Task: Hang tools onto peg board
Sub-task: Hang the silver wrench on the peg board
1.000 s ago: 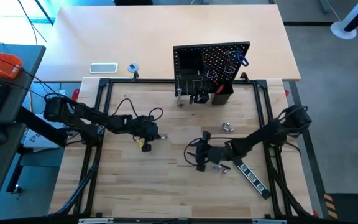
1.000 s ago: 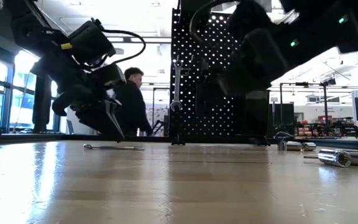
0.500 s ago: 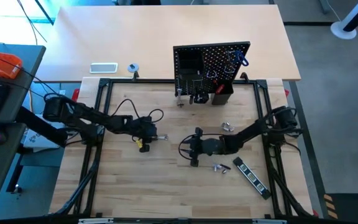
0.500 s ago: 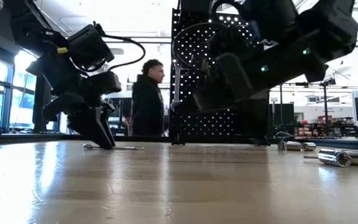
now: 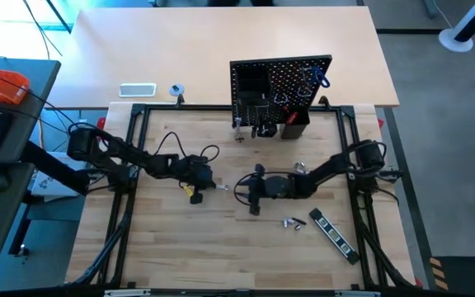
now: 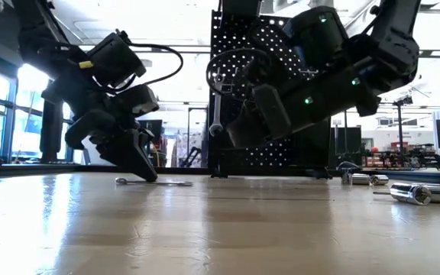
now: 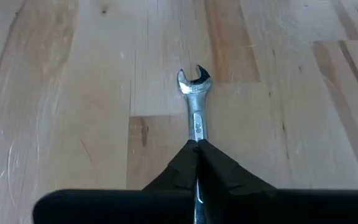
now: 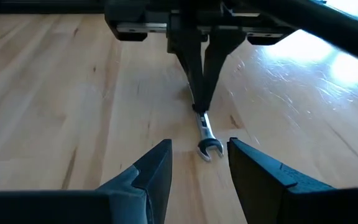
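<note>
Left gripper [image 7: 196, 148] clamped on a silver wrench [image 7: 195, 102] lying on the table [image 5: 180, 247] — right gripper [image 8: 199, 163] faces it, fingers apart

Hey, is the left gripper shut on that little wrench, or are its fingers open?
Shut on it. The left gripper has its fingers pressed together over the wrench shaft, which lies flat on the table.

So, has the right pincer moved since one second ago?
Yes. In the high view the right pincer has moved up the table toward the peg board, nearer the left pincer.
</note>
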Motion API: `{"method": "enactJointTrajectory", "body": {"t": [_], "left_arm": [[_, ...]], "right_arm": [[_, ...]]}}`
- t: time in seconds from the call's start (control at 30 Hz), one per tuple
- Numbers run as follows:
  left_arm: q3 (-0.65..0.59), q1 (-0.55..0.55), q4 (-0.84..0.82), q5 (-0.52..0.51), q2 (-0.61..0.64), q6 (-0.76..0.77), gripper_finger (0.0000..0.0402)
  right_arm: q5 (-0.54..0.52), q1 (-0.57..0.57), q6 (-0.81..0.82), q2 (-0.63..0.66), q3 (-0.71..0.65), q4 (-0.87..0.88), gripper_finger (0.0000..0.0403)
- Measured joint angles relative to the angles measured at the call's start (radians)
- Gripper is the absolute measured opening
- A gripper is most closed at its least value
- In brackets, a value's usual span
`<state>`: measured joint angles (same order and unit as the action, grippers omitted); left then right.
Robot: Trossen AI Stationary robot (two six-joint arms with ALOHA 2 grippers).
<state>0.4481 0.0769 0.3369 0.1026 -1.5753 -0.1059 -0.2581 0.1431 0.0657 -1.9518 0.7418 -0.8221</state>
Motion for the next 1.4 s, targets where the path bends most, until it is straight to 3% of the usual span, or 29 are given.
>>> {"method": "enactJointTrajectory", "body": {"t": [0.43, 0.57, 0.67, 0.9, 1.07, 1.23, 1.4], "left_arm": [[0.039, -0.006, 0.005, 0.041, 0.003, -0.001, 0.0000], [0.064, -0.007, -0.072, 0.027, 0.004, -0.001, 0.0000], [0.070, -0.007, -0.127, 0.018, 0.022, -0.002, 0.0004], [0.073, -0.007, -0.251, -0.048, 0.134, -0.019, 0.0042], [0.073, 0.005, -0.342, -0.098, 0.205, -0.054, 0.0074], [0.073, 0.024, -0.375, -0.048, 0.189, -0.054, 0.0098], [0.072, 0.014, -0.353, -0.002, 0.138, -0.032, 0.0115]], "right_arm": [[0.057, -0.021, -0.091, -0.156, 0.198, 0.094, 0.0154], [0.060, -0.053, -0.049, -0.204, 0.252, 0.143, 0.0154], [0.118, -0.086, 0.005, -0.227, 0.266, 0.145, 0.0154], [0.196, -0.128, 0.012, -0.227, 0.282, 0.211, 0.0150], [0.204, -0.130, -0.005, -0.220, 0.310, 0.342, 0.0101], [0.238, -0.129, -0.019, -0.219, 0.310, 0.388, 0.0016], [0.235, -0.105, -0.008, -0.219, 0.310, 0.400, 0.0007]]}}
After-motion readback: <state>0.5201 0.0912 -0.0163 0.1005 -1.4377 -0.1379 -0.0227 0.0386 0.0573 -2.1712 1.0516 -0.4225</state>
